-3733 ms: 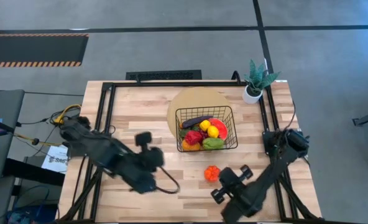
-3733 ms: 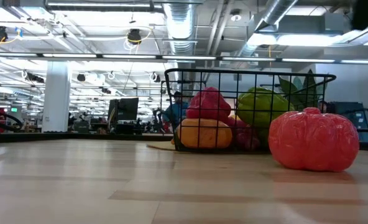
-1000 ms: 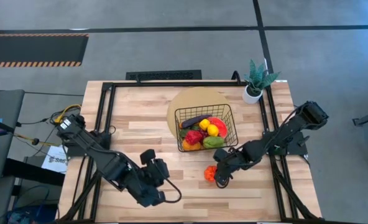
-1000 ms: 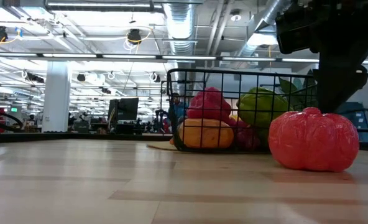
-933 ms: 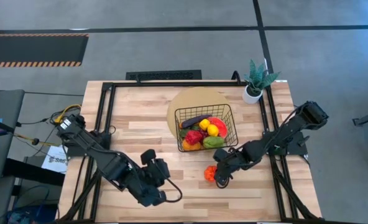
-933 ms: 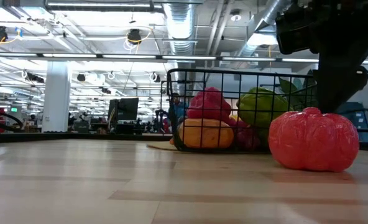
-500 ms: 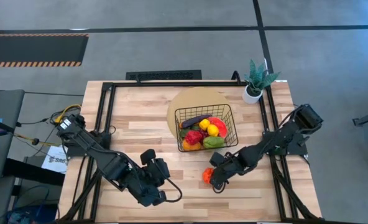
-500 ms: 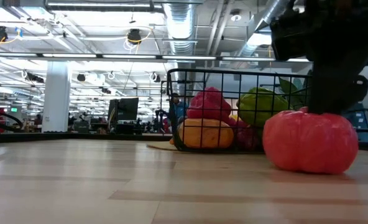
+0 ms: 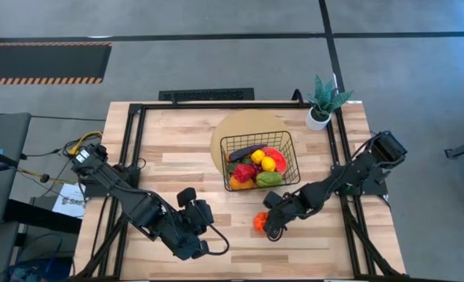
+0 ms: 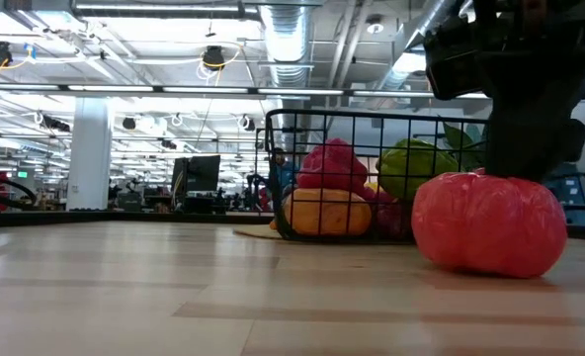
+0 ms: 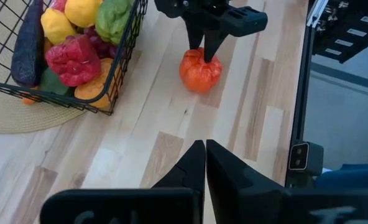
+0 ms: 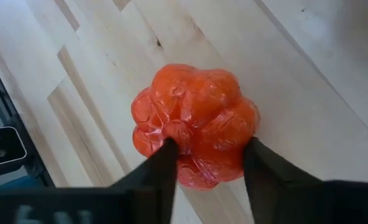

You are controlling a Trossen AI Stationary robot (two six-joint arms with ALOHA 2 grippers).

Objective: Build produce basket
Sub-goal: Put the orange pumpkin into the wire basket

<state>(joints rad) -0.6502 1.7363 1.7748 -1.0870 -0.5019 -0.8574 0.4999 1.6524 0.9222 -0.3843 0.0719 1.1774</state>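
An orange-red toy pepper point(image 12: 193, 127) stands on the wooden table in front of the basket, seen also in the high view point(image 9: 259, 222) and the low view point(image 10: 488, 222). My right gripper point(image 12: 210, 168) comes down on it, closing on it. The black wire basket point(image 9: 222, 153) rests on a round tan mat and holds an eggplant point(image 11: 23, 43), lemons, a red pepper point(image 11: 75, 59), a green pepper and other produce. My left gripper point(image 11: 204, 163) hovers shut above the table's near left part, touching nothing. My right gripper has the pepper between its two fingers point(image 12: 162, 171), one on each side of its bumpy upper part point(image 12: 187, 158). The fingers slant down from the table's right side. The pepper sits with its underside point(image 10: 490, 265) on the table.
A potted green plant point(image 9: 324, 102) stands at the far right corner. Black frame rails point(image 9: 135, 149) run along the table's left, right and far edges. Bare wood point(image 9: 240, 251) lies between the pepper and the near edge.
My right gripper has sunk onto the pepper's top, moving a little toward the table's near left. The pepper has slid slightly toward the table's left edge and stays on the wood.
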